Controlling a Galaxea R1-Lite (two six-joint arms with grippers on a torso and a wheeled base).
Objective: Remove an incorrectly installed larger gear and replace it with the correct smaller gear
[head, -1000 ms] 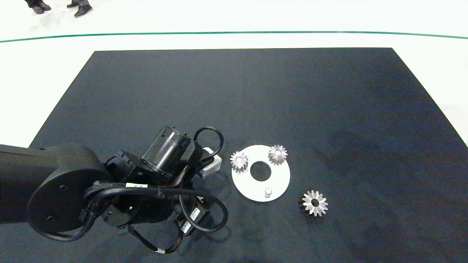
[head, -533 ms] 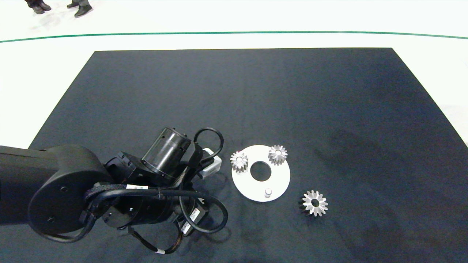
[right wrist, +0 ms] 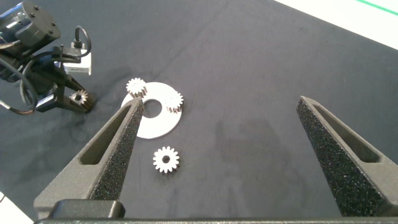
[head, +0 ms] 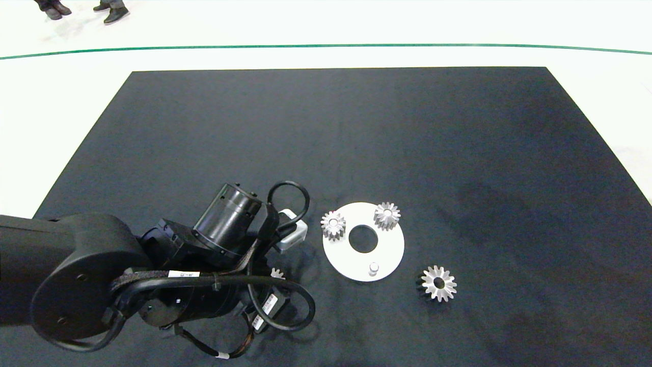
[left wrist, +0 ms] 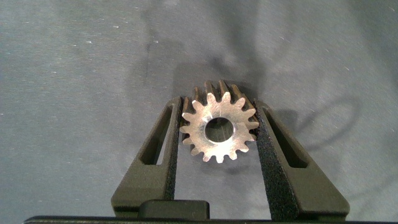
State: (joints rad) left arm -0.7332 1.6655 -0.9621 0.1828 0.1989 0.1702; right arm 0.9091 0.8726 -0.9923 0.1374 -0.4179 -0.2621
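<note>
The smaller gear (left wrist: pixel 219 129), silver with short blunt teeth and a wide centre hole, sits between the fingers of my left gripper (left wrist: pixel 217 102), which is shut on it a little above the black mat. In the head view only a few of its teeth (head: pixel 277 273) peek out from under the left wrist. The larger gear (head: pixel 438 283), star-like with long teeth, lies on the mat to the right of the white round plate (head: pixel 389 250). My right gripper (right wrist: pixel 219 102) hangs open high over the table, holding nothing.
Two small silver gears (head: pixel 333 225) (head: pixel 386 215) sit on pegs at the plate's far rim. A bare peg (head: pixel 373 267) stands at its near rim, and a round hole is in its middle. A person's shoes (head: pixel 114 12) show beyond the table.
The left arm has shifted slightly toward the near left. Teeth of the held gear now show from under the wrist in the head view. The plate and the larger gear have not moved.
</note>
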